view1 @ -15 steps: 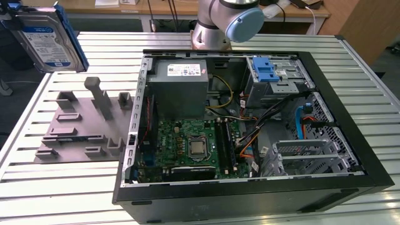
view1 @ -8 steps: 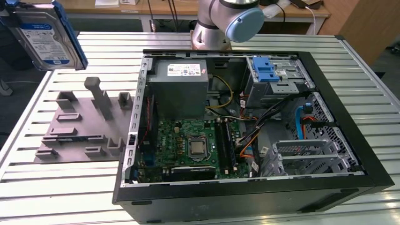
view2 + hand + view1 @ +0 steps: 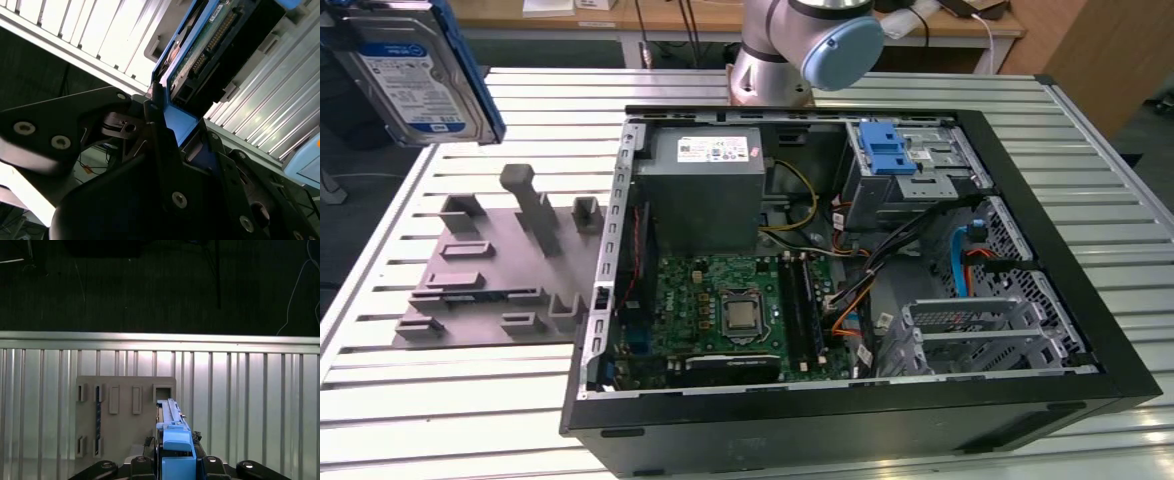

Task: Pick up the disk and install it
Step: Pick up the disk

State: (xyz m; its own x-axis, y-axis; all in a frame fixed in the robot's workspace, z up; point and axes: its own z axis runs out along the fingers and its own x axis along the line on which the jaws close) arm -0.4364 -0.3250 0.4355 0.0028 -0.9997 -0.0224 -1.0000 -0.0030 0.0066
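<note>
The disk [image 3: 420, 75] is seen in the upper left of the exterior view, held up off the table [image 3: 454, 400], standing on edge and slightly tilted. A white-and-blue label [image 3: 416, 85] is carried on its silver metal face. Lines of print are present on the label but cannot be made out. A blue plastic rail [image 3: 474, 70] runs along its long edge.

In both wrist views the gripper [image 3: 176, 462] is shown with its black jaws drawn in tight on the disk, pressed against the blue plastic. In the second wrist view a green circuit board [image 3: 200, 50] and a row of connector pins [image 3: 220, 35] are exposed on the disk.

The table is built of ribbed, bright aluminium slats. A matte grey holder [image 3: 494, 270] with upright posts and rectangular slots lies on it in the left half of the exterior view, below the disk.

Beside the holder, an open black computer case [image 3: 1067, 330] lies on its side. Inside it, a grey metal power supply box [image 3: 707, 210] bears a white printed sticker [image 3: 714, 150], whose text is not legible. A green main board [image 3: 707, 310] with a square silver socket [image 3: 743, 316] sits below the box. A perforated metal drive cage [image 3: 934, 180] with a blue latch [image 3: 887, 148] is placed in the upper right of the case.
</note>
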